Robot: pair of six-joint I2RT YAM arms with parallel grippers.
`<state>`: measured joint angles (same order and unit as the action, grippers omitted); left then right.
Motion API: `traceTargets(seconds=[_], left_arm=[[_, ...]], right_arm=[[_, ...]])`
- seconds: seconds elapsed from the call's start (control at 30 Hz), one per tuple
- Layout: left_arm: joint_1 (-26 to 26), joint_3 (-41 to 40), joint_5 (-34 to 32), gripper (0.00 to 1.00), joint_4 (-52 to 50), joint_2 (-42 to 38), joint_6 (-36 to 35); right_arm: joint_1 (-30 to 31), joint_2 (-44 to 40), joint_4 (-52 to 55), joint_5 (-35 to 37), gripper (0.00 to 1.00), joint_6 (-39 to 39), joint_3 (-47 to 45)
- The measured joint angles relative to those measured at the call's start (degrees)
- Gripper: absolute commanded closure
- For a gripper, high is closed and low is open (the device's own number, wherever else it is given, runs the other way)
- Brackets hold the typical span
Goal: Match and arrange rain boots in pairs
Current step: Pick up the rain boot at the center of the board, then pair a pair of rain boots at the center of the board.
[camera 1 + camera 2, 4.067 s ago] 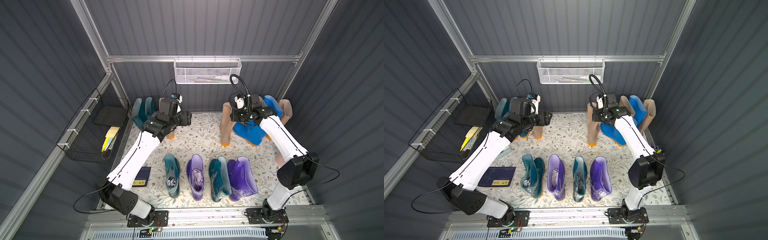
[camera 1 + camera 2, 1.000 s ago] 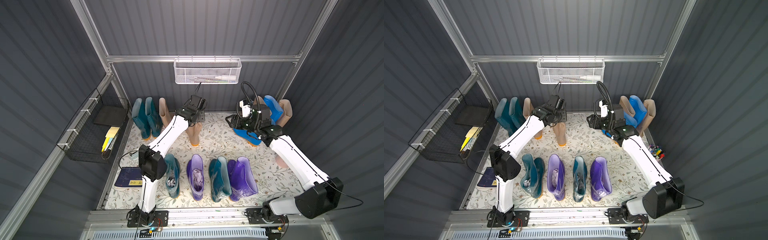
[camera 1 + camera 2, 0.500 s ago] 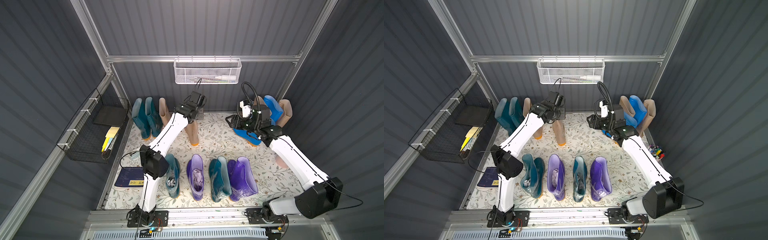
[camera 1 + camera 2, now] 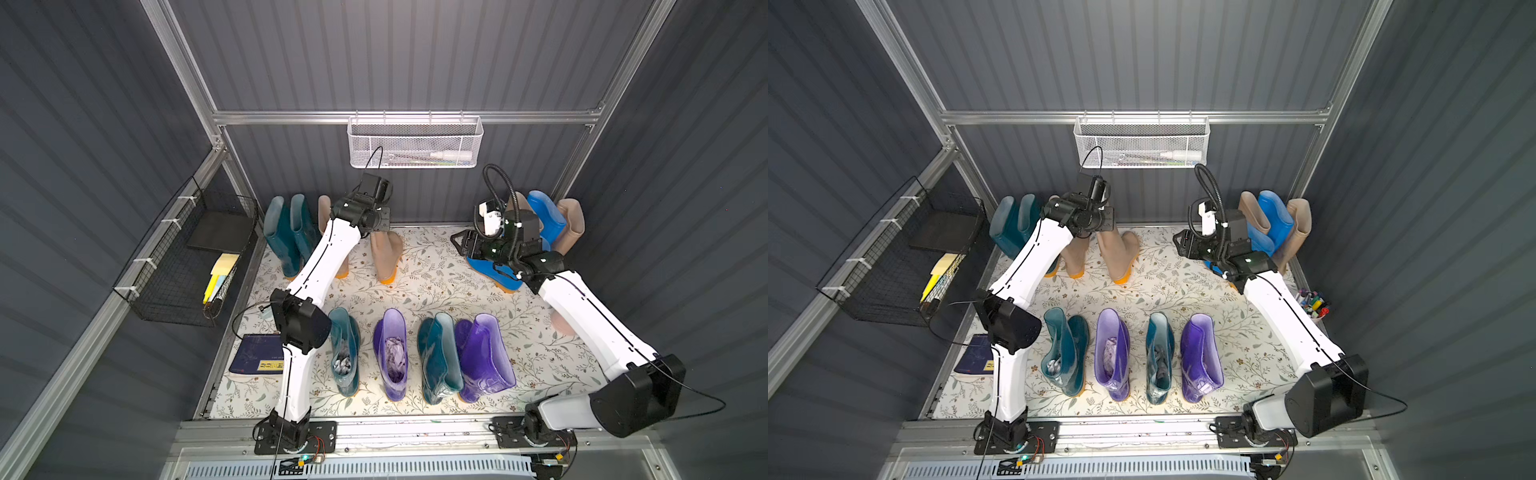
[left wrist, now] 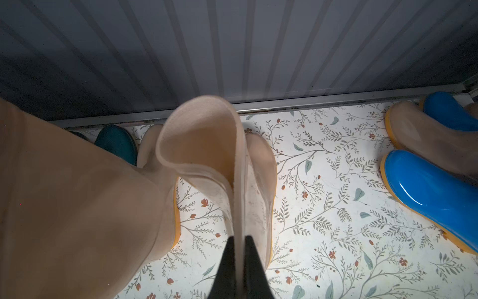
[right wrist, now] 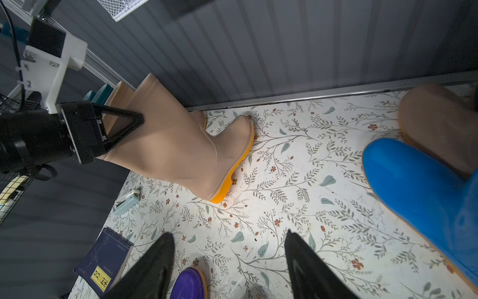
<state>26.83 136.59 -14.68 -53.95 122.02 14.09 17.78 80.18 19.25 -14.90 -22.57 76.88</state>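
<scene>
Four dark teal boots [image 4: 345,332], four beige boots [image 4: 1119,253], two bright blue boots [image 4: 544,216] and two purple boots [image 4: 484,357] are showing, making twelve. One white wire basket [image 4: 415,141] and one black wire basket [image 4: 183,266] are hanging. One notebook [image 4: 257,359] is lying flat, one cup of markers [image 4: 1312,307] is standing, and two robot arms [image 4: 328,257] are reaching in.

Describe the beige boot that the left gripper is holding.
The beige boot is tall, matte rubber with an orange sole. The left gripper is shut on its top rim, pinching the soft shaft flat. It tilts over the floral mat near the back wall, beside another beige boot; contact between them is unclear.
</scene>
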Motion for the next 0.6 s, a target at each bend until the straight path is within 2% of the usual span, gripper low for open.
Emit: traceTargets(seconds=[0.4,0.6], left_arm=[[-5.4,-0.2,-2.6,1.0,1.4,0.3,-0.1],[-5.9,-0.4,-3.6,1.0,3.3,1.4,0.0]], right_arm=[[0.0,-0.4,0.0,-0.3,0.29,-0.7,-0.2],[0.0,-2.3,0.1,-0.2,0.29,-0.6,-0.5]])
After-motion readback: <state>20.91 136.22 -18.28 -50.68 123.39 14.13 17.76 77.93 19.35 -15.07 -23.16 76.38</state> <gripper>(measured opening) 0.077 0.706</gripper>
